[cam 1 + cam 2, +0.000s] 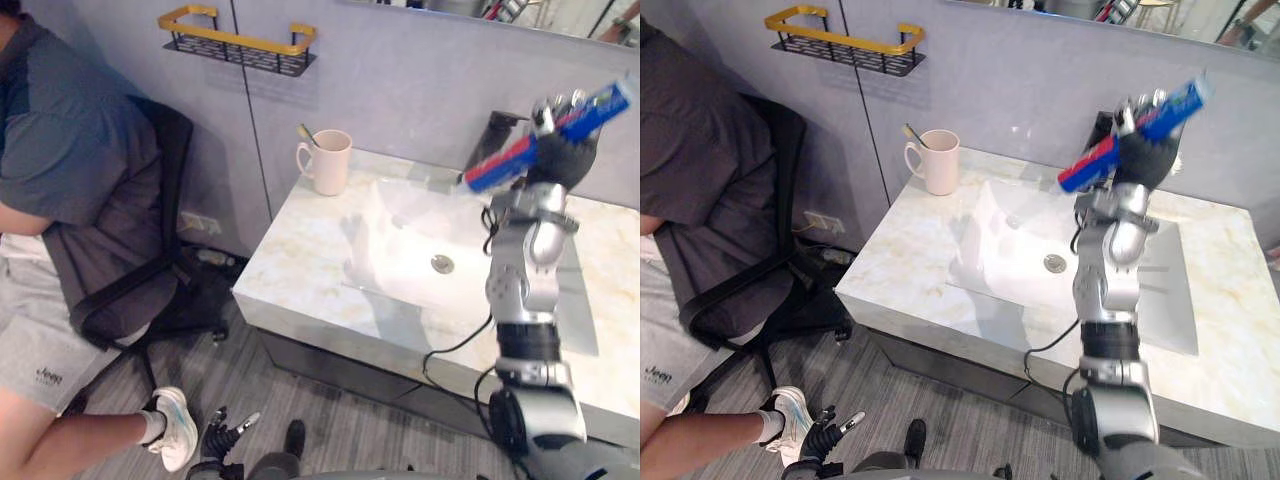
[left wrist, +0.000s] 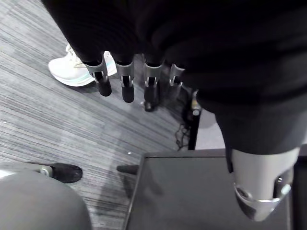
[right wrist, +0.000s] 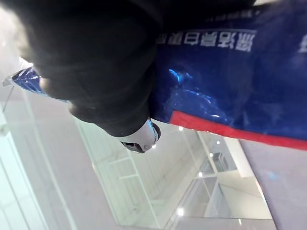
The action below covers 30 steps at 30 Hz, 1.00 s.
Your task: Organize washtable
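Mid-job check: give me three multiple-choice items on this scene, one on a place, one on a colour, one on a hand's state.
1. Where is the mug? A in the sink; B on the counter, back left corner; C on the wall rack.
2. What colour is the pack in the right hand? A green; B blue and red; C yellow.
3. What is the left hand doing? A gripping the mug; B pressing the counter; C hanging open above the floor.
Answers: 1 B, it stands on the marble top; 2 B, blue with a red stripe; 3 C, its fingers are straight and hold nothing.
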Available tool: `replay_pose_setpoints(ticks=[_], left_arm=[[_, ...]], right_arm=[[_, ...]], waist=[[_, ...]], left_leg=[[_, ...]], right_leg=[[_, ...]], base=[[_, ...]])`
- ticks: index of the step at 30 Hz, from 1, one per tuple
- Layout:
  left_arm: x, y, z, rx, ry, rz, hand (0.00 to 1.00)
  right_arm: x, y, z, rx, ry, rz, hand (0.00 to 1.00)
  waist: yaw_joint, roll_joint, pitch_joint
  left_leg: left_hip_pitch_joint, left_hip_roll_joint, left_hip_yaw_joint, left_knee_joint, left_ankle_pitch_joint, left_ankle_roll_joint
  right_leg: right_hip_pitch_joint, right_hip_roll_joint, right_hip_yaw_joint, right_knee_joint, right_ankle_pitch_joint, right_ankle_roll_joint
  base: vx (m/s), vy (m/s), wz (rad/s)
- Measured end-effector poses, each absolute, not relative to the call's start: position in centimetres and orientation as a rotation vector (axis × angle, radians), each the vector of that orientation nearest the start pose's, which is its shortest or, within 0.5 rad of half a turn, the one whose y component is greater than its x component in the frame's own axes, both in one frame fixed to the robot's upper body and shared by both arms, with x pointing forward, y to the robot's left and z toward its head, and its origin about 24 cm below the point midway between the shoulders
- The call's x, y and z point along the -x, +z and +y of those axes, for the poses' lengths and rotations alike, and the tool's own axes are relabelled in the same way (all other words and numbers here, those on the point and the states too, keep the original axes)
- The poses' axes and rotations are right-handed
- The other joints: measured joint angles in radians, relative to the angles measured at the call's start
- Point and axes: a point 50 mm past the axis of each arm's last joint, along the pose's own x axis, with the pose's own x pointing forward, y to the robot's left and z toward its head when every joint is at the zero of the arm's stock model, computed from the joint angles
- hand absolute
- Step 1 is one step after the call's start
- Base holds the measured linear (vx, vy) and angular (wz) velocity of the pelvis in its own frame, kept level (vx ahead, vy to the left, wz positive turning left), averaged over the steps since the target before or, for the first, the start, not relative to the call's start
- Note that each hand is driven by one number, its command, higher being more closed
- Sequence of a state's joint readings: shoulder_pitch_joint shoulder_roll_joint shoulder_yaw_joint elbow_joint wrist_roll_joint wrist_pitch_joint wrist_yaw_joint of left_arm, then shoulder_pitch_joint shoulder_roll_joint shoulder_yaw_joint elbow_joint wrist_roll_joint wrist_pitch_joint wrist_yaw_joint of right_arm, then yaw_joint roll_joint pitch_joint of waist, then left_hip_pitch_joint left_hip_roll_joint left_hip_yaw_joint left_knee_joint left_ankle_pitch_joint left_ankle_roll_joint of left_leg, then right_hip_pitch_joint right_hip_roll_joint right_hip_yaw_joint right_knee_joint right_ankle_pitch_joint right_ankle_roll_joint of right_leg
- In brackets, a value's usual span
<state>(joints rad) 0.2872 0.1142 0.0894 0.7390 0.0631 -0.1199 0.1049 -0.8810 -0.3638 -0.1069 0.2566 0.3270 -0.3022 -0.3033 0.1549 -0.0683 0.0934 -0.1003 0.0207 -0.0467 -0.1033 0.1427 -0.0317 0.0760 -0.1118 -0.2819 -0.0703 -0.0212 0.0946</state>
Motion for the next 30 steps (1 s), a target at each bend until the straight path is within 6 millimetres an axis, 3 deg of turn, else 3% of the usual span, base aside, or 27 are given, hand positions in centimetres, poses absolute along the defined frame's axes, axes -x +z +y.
replay_pose_setpoints(ticks=[3,6,13,17,21,30], left_arm=[[-8.2,-13.7,22.4,-0.209,0.23,0.909,0.0],[-8.2,-13.8,22.5,-0.226,0.212,0.912,0.0],[-9.9,-13.5,22.4,-0.253,0.181,0.869,0.0],[-10.8,-13.3,22.3,-0.273,0.157,0.845,0.0],[-11.4,-13.1,22.2,-0.276,0.152,0.828,0.0],[-11.5,-13.3,22.1,-0.282,0.158,0.828,0.0]], right_arm=[[-34.4,33.4,-19.0,-0.074,-0.23,-0.987,1.0],[-34.8,35.6,-18.1,0.023,-0.249,-1.015,1.0],[-35.9,38.3,-18.2,0.094,-0.346,-0.984,1.0],[-35.7,40.1,-18.4,0.103,-0.402,-0.993,1.0],[-35.4,41.6,-18.5,0.107,-0.442,-1.013,1.0],[-35.0,42.6,-18.3,0.154,-0.464,-1.04,1.0]], waist=[[0.026,-0.015,0.029],[0.046,-0.019,0.046],[0.08,-0.019,0.122],[0.084,-0.02,0.161],[0.108,-0.015,0.183],[0.113,-0.002,0.208]], left_leg=[[-0.015,0.003,-0.005,0.001,0.002,-0.002],[-0.044,0.001,-0.012,0.006,0.006,0.0],[-0.09,-0.006,-0.061,0.007,0.018,-0.002],[-0.12,-0.009,-0.089,0.007,0.031,-0.004],[-0.14,-0.01,-0.095,0.007,0.031,-0.004],[-0.167,-0.016,-0.123,0.008,0.032,-0.005]], right_leg=[[-0.013,0.003,-0.007,0.0,0.0,0.0],[-0.034,0.004,-0.019,0.0,0.0,-0.001],[-0.055,0.006,-0.069,-0.002,0.0,0.0],[-0.069,0.01,-0.105,-0.004,0.0,0.0],[-0.084,0.011,-0.115,-0.008,0.0,0.0],[-0.099,0.013,-0.15,-0.008,-0.002,-0.001]], base=[[0.0,-0.015,0.06],[0.02,-0.005,0.12],[0.0,-0.004,0.19],[0.01,-0.004,0.26],[0.01,0.004,0.05],[0.01,0.011,0.08]])
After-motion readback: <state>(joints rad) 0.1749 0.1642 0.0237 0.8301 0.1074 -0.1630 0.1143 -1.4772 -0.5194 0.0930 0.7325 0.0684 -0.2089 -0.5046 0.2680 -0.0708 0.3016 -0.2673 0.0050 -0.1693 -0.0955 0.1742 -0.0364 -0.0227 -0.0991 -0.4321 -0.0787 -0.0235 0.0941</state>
